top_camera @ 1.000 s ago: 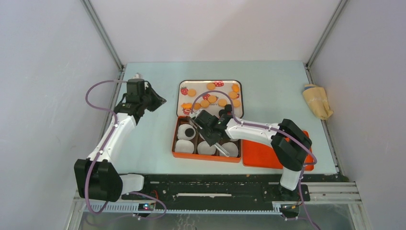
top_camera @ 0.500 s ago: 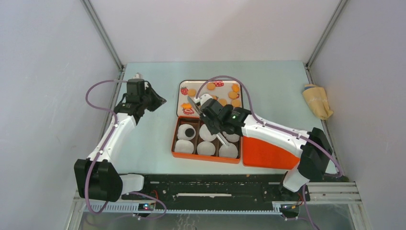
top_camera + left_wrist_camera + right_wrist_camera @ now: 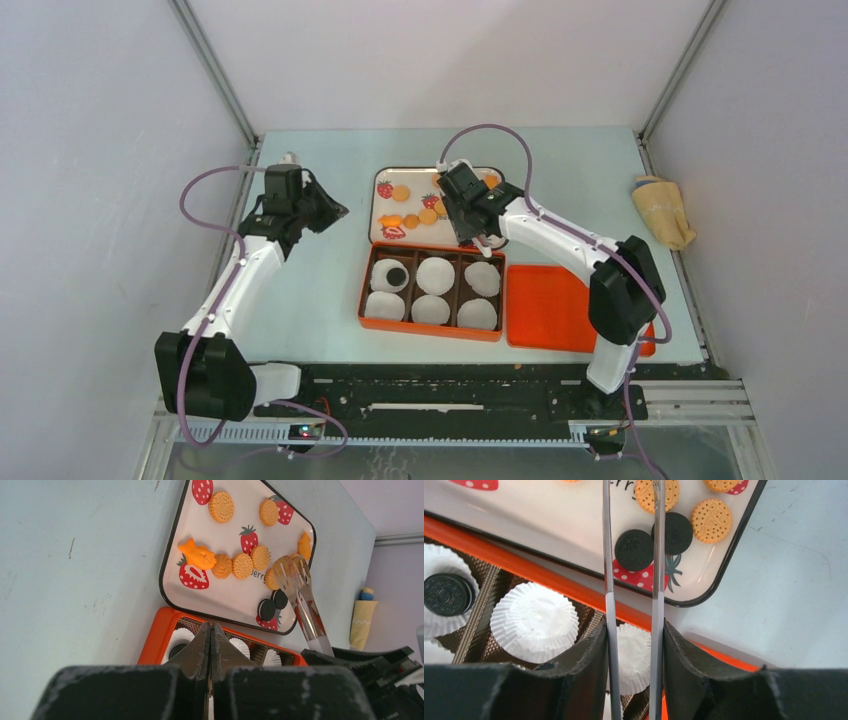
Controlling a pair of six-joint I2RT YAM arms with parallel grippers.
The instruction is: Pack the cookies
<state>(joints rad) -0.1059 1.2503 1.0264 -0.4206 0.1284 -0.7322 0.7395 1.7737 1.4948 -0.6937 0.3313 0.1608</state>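
The cookies lie on a strawberry-print tray (image 3: 415,180): golden ones (image 3: 401,193) (image 3: 221,506) (image 3: 711,520) and two black ones (image 3: 266,609) (image 3: 634,549). One black cookie (image 3: 396,275) (image 3: 447,594) sits in a paper cup of the orange box (image 3: 362,290). My right gripper (image 3: 470,225) (image 3: 634,630) is shut on metal tongs (image 3: 300,590) (image 3: 607,555), whose arms stand apart. They reach over the tray's right part, past the black cookies, with tips by a golden cookie. My left gripper (image 3: 335,212) (image 3: 210,630) is shut and empty, left of the tray.
The box holds several white paper cups (image 3: 435,275) (image 3: 534,621), right in front of the tray. An orange lid (image 3: 560,310) lies to the box's right. A yellow cloth (image 3: 662,210) lies at the table's right edge.
My right gripper has swung with the tongs from over the orange box away to over the tray's right part. The left arm has not moved.
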